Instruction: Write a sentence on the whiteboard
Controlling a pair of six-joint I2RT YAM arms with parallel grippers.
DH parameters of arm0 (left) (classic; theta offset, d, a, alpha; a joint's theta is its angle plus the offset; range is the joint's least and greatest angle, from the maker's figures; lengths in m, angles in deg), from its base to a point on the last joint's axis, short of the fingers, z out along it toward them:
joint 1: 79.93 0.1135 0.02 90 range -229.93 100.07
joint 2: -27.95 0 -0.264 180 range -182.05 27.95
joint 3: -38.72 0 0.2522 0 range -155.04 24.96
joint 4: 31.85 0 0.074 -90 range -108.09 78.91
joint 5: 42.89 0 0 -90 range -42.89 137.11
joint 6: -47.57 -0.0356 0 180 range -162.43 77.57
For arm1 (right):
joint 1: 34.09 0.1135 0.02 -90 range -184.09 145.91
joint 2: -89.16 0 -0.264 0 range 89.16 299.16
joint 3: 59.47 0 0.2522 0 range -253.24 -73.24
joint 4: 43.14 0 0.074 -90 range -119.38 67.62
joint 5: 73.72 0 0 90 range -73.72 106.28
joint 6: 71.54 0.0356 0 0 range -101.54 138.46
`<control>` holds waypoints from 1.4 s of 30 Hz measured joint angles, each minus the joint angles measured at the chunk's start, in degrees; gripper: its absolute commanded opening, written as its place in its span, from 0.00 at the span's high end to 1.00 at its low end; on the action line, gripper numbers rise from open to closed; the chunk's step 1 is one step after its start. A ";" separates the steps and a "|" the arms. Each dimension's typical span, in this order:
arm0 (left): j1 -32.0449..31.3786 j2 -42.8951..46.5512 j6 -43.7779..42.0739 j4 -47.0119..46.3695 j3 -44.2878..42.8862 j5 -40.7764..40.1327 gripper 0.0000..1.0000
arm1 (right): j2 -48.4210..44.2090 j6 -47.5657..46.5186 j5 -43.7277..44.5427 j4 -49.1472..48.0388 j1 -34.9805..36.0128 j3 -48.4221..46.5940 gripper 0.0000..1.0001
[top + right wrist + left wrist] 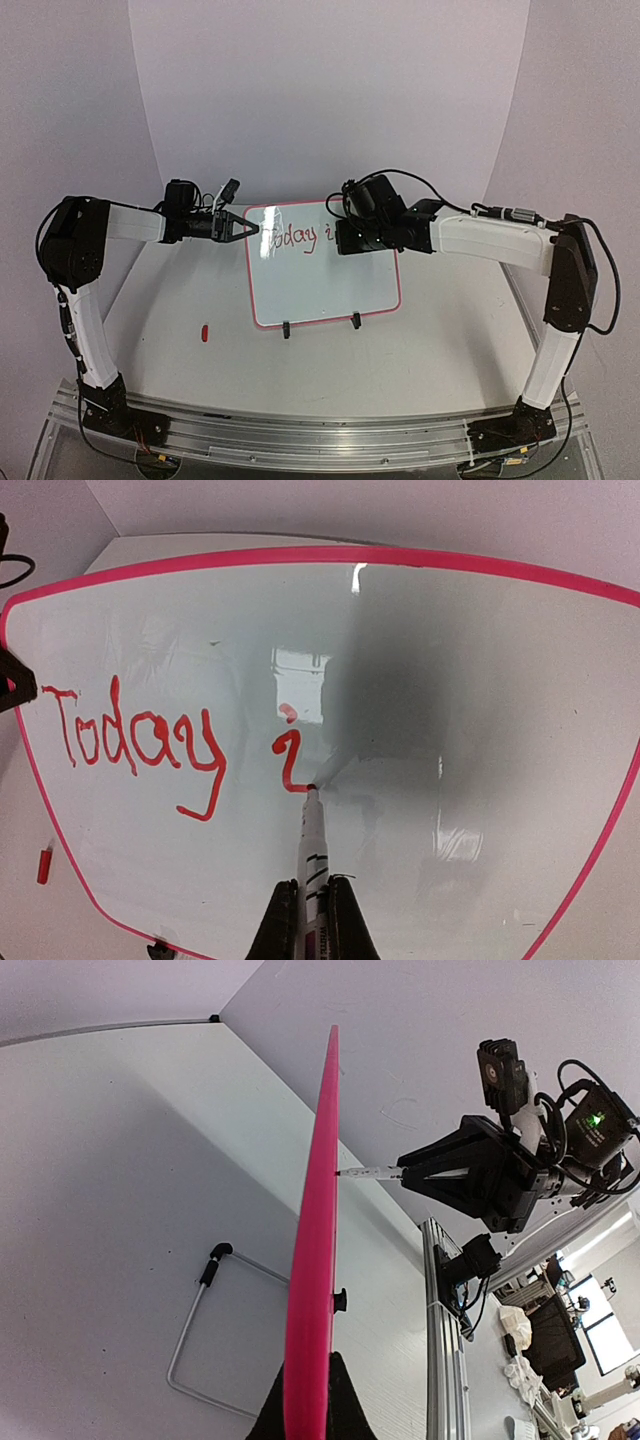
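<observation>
The right gripper [313, 898] is closed narrowly on a marker [312, 845], whose tip touches the board [320, 285] at the foot of the "i" in the red writing [150, 742], which reads "Today i". The left gripper [250, 228] is pinched on the board's upper left edge. Both forearms reach inward, roughly level, from opposite sides. The board stands on its feet mid-table [440, 350].

Upright pink-framed whiteboard [325, 285], red lettering [160, 742] "Today i" across its top
</observation>
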 measured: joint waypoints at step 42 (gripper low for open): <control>0.00 0.01 -0.24 -0.04 0.00 0.20 1.00 | -3.84 -0.29 0.64 -3.80 -1.94 2.60 1.00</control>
